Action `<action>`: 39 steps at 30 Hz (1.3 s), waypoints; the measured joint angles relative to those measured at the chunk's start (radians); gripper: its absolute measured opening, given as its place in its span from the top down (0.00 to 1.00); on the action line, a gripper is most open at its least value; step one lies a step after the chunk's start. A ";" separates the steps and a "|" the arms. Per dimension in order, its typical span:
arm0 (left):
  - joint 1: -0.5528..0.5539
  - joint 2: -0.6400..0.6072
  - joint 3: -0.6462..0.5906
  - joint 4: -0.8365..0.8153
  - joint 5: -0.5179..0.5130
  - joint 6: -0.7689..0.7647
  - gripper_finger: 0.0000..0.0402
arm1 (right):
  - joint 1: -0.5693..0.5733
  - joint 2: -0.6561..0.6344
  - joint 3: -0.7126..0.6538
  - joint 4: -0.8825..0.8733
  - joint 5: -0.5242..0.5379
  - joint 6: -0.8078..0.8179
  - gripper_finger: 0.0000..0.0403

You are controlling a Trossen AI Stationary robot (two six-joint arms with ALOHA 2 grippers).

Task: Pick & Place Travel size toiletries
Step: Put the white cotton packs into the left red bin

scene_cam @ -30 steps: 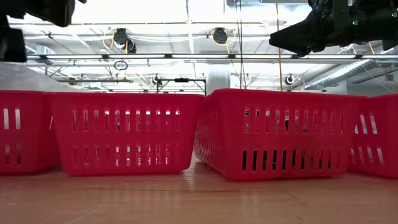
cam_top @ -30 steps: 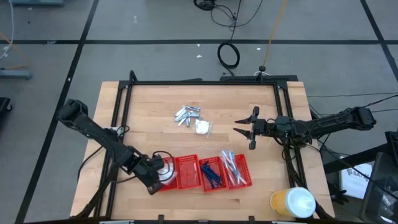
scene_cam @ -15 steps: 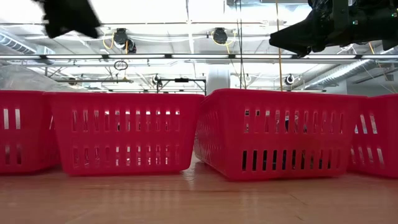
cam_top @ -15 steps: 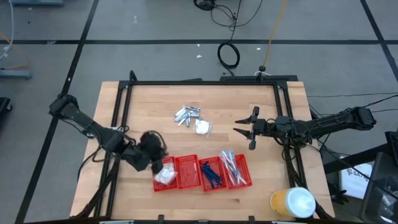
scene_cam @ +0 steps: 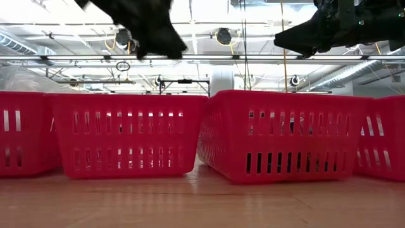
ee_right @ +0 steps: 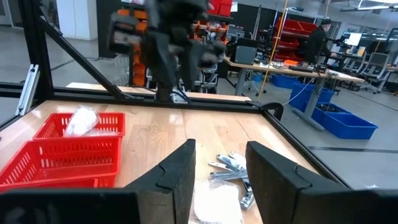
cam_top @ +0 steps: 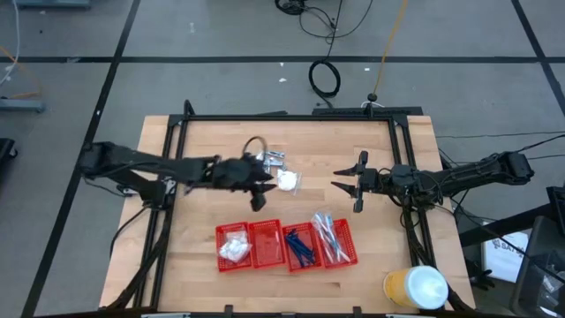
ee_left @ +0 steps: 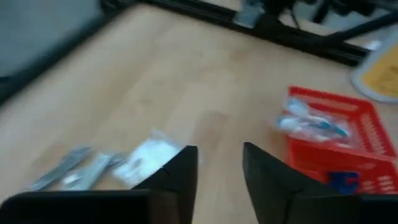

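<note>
Silvery foil sachets (cam_top: pixel 267 162) and a white soft packet (cam_top: pixel 288 181) lie on the table's far middle; they also show in the left wrist view, sachets (ee_left: pixel 74 168) and packet (ee_left: pixel 146 158). My left gripper (cam_top: pixel 261 187) is open and empty, above the table just left of the white packet. My right gripper (cam_top: pixel 346 186) is open and empty, to the right of the pile and pointing toward it. Four red baskets stand in a row near the front edge: the leftmost (cam_top: pixel 233 246) holds white packets, the third (cam_top: pixel 300 246) dark blue sticks, the fourth (cam_top: pixel 335 240) pale clear-wrapped sticks.
A black frame (cam_top: pixel 282 117) runs round the table top. A yellow tub with a white lid (cam_top: pixel 415 288) stands at the front right corner. Bare wood lies between the pile and the baskets. In the low view the baskets (scene_cam: pixel 272 136) fill the width.
My left gripper has swung from over the leftmost basket toward the table's far edge and right, and now is beside the pile of sachets and the white packet. The white packets in the leftmost basket, covered by the gripper before, now show. My right arm has kept still.
</note>
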 joint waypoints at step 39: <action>0.181 0.486 -0.002 0.187 0.107 0.024 0.76 | -0.033 0.000 0.000 0.001 0.002 0.028 0.68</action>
